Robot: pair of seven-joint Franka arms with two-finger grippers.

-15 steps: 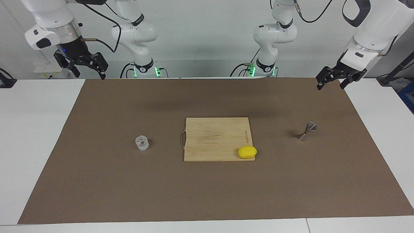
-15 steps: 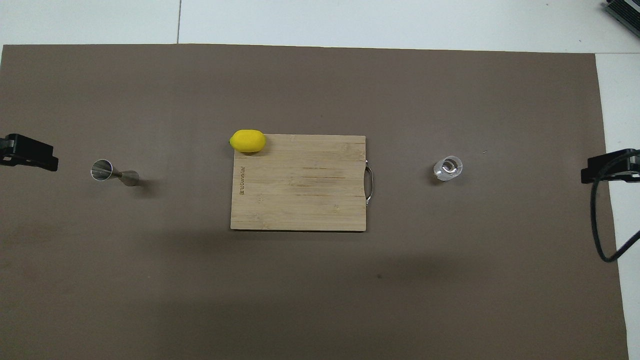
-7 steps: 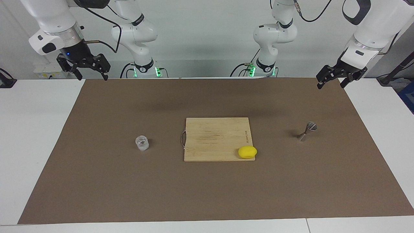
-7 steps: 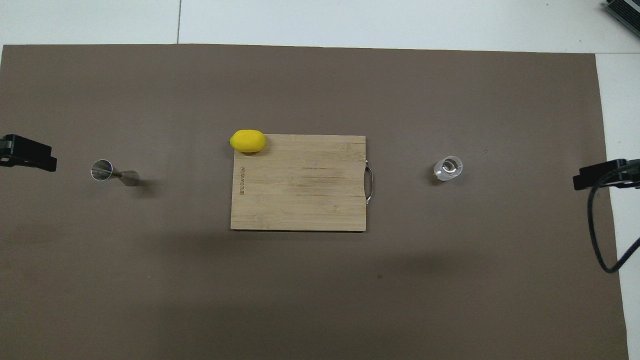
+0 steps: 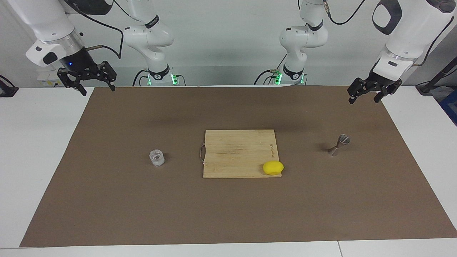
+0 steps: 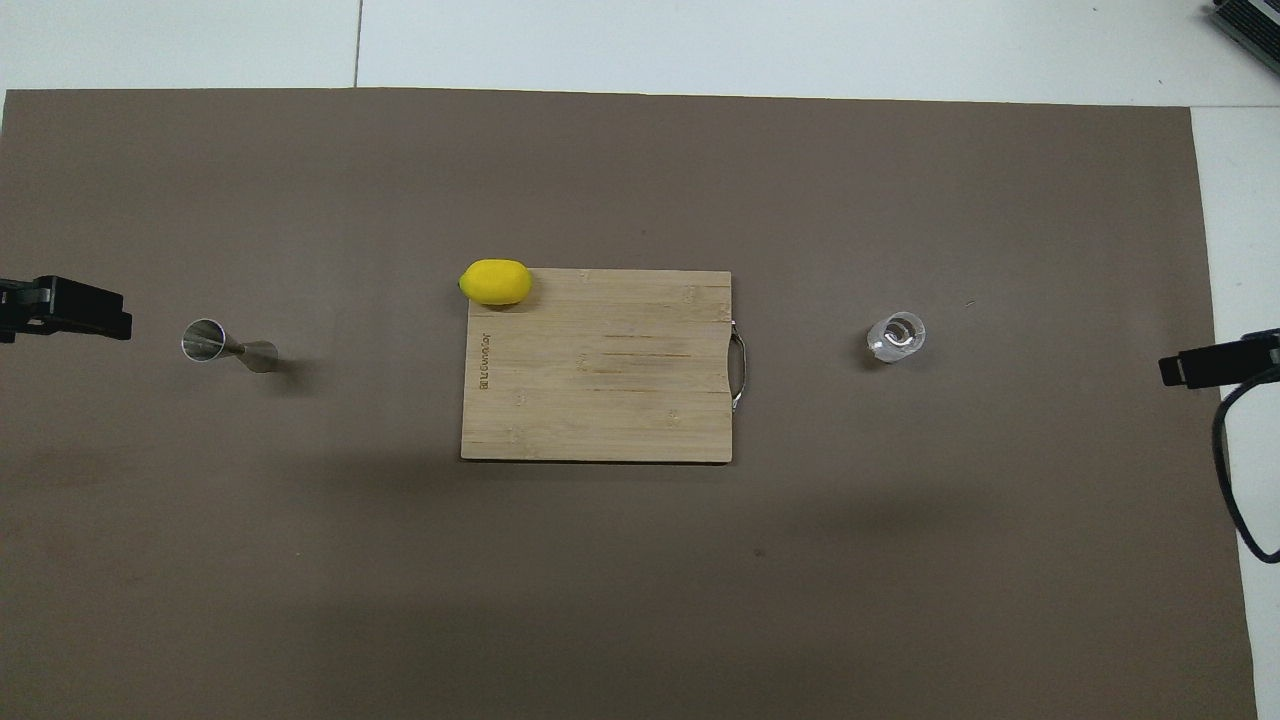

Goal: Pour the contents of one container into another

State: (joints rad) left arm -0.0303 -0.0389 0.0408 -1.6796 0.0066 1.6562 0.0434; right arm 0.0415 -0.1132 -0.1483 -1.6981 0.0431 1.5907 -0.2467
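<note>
The clear glass tumbler [image 5: 156,157] [image 6: 896,336] stands upright on the brown mat, toward the right arm's end of the table. The metal hourglass jigger [image 5: 338,145] [image 6: 228,346] stands upright toward the left arm's end. My right gripper [image 5: 99,90] hangs open and empty in the air over the middle of the mat's edge at its own end, well apart from the tumbler. Over the mat's opposite edge my left gripper [image 5: 364,100] is also open and empty, high above the mat and clear of the jigger.
A wooden cutting board [image 5: 232,150] lies in the middle of the mat between the two containers, its metal handle toward the tumbler. A yellow lemon [image 5: 273,167] rests on the board's corner farthest from the robots, on the jigger's side. White tabletop [image 5: 35,142] surrounds the mat.
The right gripper has turned and drifted a little toward the mat's edge at its end. The left gripper has edged slightly toward the jigger. Nothing on the table has moved.
</note>
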